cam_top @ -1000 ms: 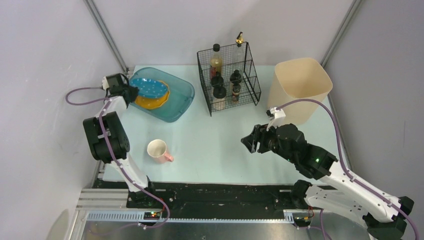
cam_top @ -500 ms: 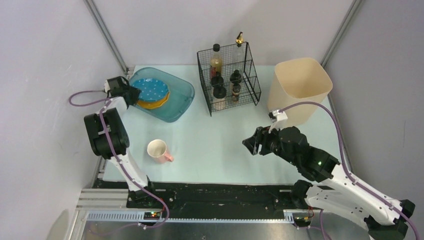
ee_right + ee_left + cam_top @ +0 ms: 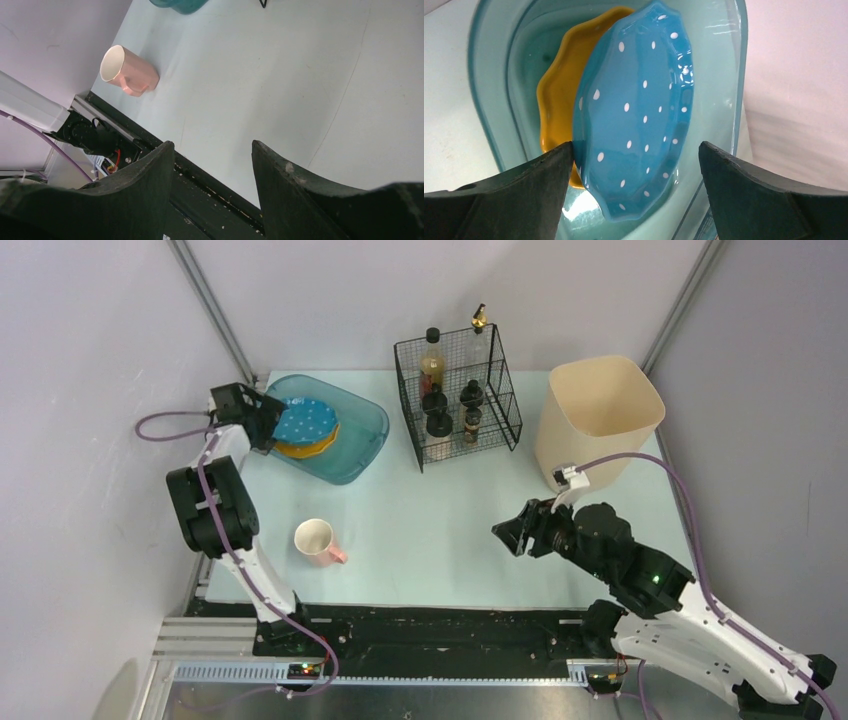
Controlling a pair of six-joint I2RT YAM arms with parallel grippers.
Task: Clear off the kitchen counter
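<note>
The kitchen counter (image 3: 440, 510) is a pale mint-blue tabletop with a black front rail. At its back left, a blue white-dotted plate (image 3: 305, 420) leans on a yellow plate (image 3: 300, 450) inside the teal tub (image 3: 360, 440). My left gripper (image 3: 262, 422) hovers at the tub's left rim, open. In the left wrist view the blue plate (image 3: 639, 110) lies loose between the wide-spread jaws of the left gripper (image 3: 635, 147), its edge close to the left finger. A pink mug (image 3: 318, 540) stands upright near the front left. My right gripper (image 3: 512, 533) is open and empty above the counter's middle right.
A black wire basket (image 3: 455, 400) with several bottles stands at the back centre. A tall beige bin (image 3: 600, 415) sits at the back right. In the right wrist view the pink mug (image 3: 125, 72) stands far left of the right gripper (image 3: 212, 145), near the front rail (image 3: 210, 180).
My left gripper opened wide and let go of the blue plate, which settled onto the yellow plate in the tub. My right arm drew back a little toward the front right.
</note>
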